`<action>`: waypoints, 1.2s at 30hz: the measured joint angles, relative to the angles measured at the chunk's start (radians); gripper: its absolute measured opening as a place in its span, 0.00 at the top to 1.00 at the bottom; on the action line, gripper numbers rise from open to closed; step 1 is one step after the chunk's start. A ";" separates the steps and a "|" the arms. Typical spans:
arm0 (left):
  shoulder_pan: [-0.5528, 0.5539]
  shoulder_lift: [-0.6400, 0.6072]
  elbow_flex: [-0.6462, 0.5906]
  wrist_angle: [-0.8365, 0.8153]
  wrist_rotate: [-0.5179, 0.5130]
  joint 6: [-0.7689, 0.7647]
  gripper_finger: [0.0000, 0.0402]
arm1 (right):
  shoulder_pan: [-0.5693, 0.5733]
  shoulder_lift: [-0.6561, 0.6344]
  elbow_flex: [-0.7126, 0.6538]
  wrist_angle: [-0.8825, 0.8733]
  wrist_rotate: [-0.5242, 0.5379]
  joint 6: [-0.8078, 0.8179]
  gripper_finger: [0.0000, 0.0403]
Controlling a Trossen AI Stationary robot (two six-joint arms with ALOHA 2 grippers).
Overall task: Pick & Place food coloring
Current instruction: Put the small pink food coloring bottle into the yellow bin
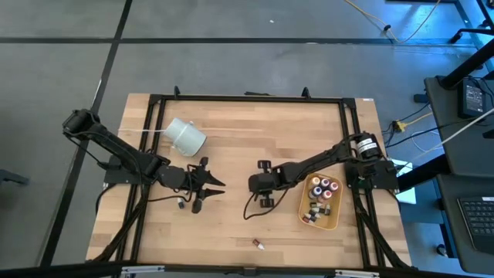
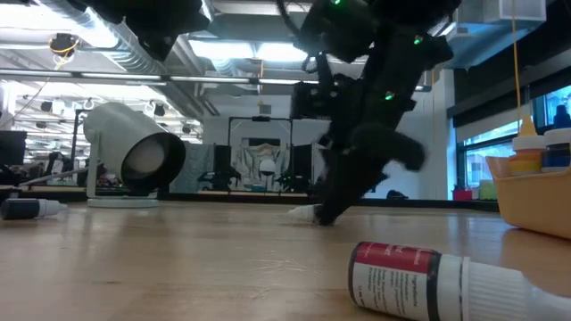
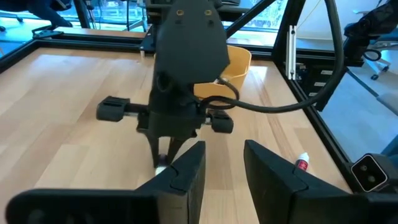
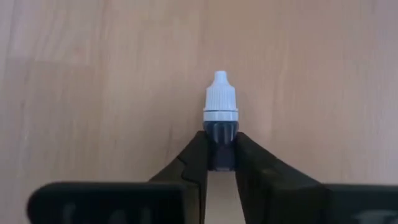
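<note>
The right claw (image 4: 221,152) is low on the pale wooden counter (image 1: 231,147) near its middle, its two dark fingers (image 4: 194,163) closed on a small dark dropper bottle with a white cap (image 4: 220,121); the cap and much of the body show past and between the fingers. The left claw (image 1: 208,185) sits just beside it toward the counter's left half, its fingers (image 3: 186,174) parted and holding nothing. A tan oblong tray (image 1: 306,207) at the right side holds many more tiny bottles, too small in the high view to count. A red-labelled bottle with a pale cap (image 2: 428,281) lies on its side near the front edge, its tip cut off in the low view. Another small bottle (image 1: 179,203) lies near the left claw, its colour hard to make out. A white lamp-like cylinder (image 1: 186,136) stands tilted on a round base behind the left arm.
</note>
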 joint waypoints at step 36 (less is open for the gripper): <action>0.000 0.000 0.001 -0.003 -0.003 0.000 0.73 | 0.600 -0.500 -0.363 -0.380 -0.053 1.055 0.80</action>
